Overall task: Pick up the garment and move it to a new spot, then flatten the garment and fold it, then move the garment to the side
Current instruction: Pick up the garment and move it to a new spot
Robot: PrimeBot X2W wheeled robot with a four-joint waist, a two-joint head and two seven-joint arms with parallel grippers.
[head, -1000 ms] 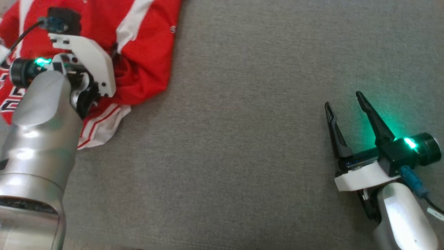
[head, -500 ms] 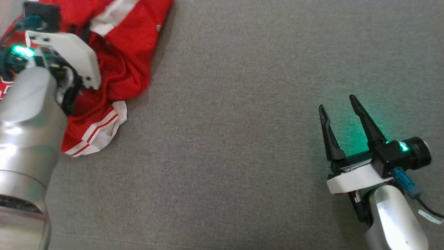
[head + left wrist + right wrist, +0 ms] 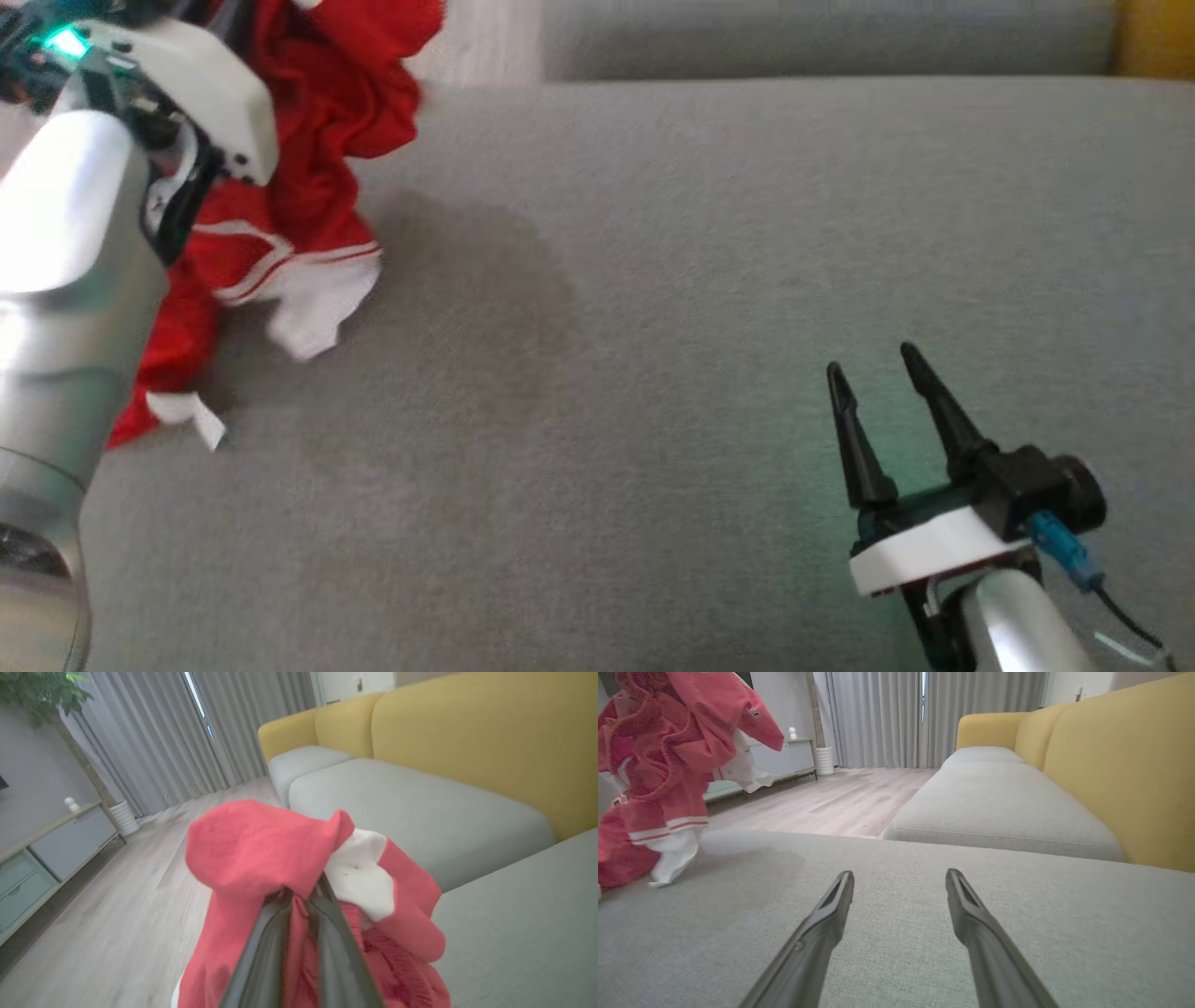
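The garment [image 3: 313,140] is a red jersey with white stripes and trim. It hangs bunched from my left gripper [image 3: 303,896], whose fingers are shut on a fold of the red cloth. In the head view the jersey dangles at the upper left beside my left wrist, its lower hem still resting on the grey cushion [image 3: 653,327]. The right wrist view shows the garment [image 3: 668,765] hanging at the far left. My right gripper [image 3: 873,369] hovers open over the cushion at the lower right, its fingers [image 3: 831,905] spread with nothing between them.
The grey cushion is the seat of a sofa with a yellow backrest [image 3: 1125,765]. A second grey seat [image 3: 994,807] lies beyond its far edge. Wooden floor [image 3: 840,798], curtains and a low cabinet [image 3: 51,849] lie past the cushion's left edge.
My left gripper has shut on the garment and lifted it off the cushion, so it now hangs instead of lying flat. The head camera has tilted, shifting the whole picture. The right gripper stays open.
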